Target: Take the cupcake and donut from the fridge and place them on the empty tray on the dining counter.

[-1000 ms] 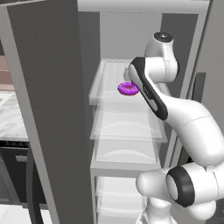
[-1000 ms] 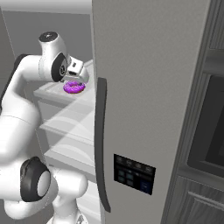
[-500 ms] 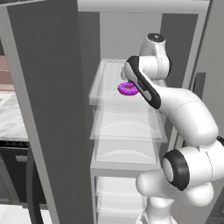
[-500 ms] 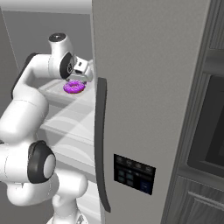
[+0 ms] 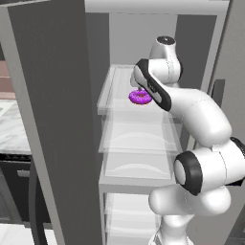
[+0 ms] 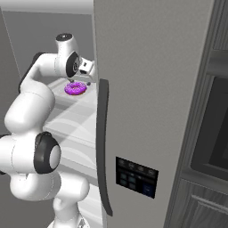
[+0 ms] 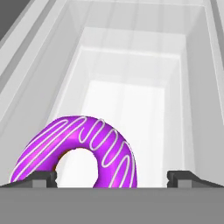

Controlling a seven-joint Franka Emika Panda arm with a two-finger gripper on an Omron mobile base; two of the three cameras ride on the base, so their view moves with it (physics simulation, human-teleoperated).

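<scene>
So the donut (image 5: pixel 140 97) is sat flat on an upper translucent shelf (image 5: pixel 115 88) inside the fridge (image 6: pixel 147 89), door swung wide, icing side up with the hole pointing straight up. Being a ring, no real long axis can be picked out, though from the hand view it's seen a bit end-on, offset to the left between the two tips. The gripper (image 6: pixel 88 76) has been reached in over that shelf and is hung just above and beside the donut, presumably so it can be dropped down around the ring. The fingers (image 7: pixel 40 178) are spread as wide as they go and nothing is pinched; the donut isn't touched yet as far as can be told. Looks like the left tip is lined up near the inner edge of the ring, so a small nudge sideways would probably be wanted before closing
</scene>
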